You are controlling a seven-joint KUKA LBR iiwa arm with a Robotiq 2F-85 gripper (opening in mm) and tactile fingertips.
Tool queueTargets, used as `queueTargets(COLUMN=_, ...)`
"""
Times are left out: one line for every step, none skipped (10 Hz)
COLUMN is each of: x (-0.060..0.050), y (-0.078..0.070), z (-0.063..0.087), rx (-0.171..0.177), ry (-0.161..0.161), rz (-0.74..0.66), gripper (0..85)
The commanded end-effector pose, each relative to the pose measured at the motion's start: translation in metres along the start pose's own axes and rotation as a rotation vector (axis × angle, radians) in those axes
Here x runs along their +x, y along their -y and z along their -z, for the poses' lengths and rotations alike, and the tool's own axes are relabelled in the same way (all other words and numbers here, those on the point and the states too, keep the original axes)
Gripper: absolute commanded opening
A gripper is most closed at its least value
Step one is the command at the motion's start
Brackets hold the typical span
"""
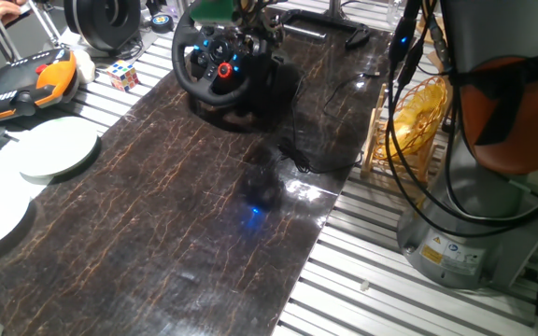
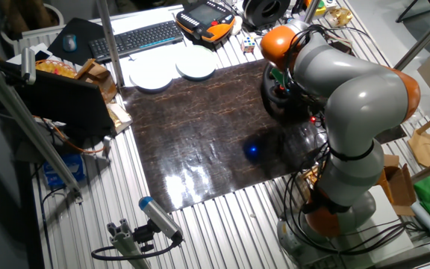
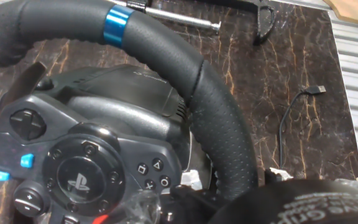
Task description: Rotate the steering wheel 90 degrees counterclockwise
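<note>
We find the steering wheel (image 1: 220, 58) at the far end of the dark marbled bench (image 1: 176, 215), propped on its black base with the face tilted toward the open stretch of the bench. The end effector (image 1: 241, 21) sits at the right side of the rim, hard against it, with the arm reaching in from the robot's pedestal side.

In the hand view the rim (image 3: 185, 81) sweeps as a thick arc across the frame, the blue centre stripe (image 3: 117, 23) lying near the top left and the hub (image 3: 82, 174) with its small buttons low on the left. So, from the end effector, the wheel's centre lies to the left, and the rim runs past it down the right-hand side. That stripe in line with the hub and base suggests to us the wheel is not yet turned.

We cannot tell how the fingers stand: none shows clearly in any view, and whether they clamp the rim is hidden.

We judge that the coming move must follow an arc about the hub, not a straight push.
</note>
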State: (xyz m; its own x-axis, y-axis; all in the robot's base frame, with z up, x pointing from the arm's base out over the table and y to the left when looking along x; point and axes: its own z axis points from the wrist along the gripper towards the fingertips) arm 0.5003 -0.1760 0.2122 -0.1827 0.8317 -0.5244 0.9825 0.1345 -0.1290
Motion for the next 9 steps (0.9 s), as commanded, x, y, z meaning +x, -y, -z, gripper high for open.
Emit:
queueTargets(x=-0.0007, y=0.0001, z=-0.0006, rx=0.002, ry=0.004, rz=0.007, gripper=56.3)
queueTargets(x=-0.0017, y=0.0006, z=-0.0014, rx=0.002, ry=0.004, rz=0.014, gripper=55.7)
queueTargets(x=-0.0025, y=0.0007, z=-0.0018, rx=0.003, ry=0.005, rz=0.021, gripper=54.0)
queueTargets(x=-0.0035, y=0.0006, z=-0.0023, rx=0.004, ry=0.005, rz=0.025, gripper=51.3)
queueTargets(x=-0.0038, y=0.0008, z=-0.003, rx=0.004, ry=0.004, rz=0.028, gripper=47.3)
queueTargets(x=-0.0039, y=0.0008, z=-0.0032, rx=0.005, ry=0.003, rz=0.039, gripper=41.3)
queueTargets(x=-0.0044, y=0.0008, z=-0.0036, rx=0.009, ry=-0.001, rz=0.059, gripper=29.7)
queueTargets(x=-0.0051, y=0.0008, z=-0.0036, rx=0.01, ry=-0.003, rz=0.071, gripper=20.7)
queueTargets(x=-0.0062, y=0.0008, z=-0.0037, rx=0.01, ry=-0.003, rz=0.088, gripper=17.7)
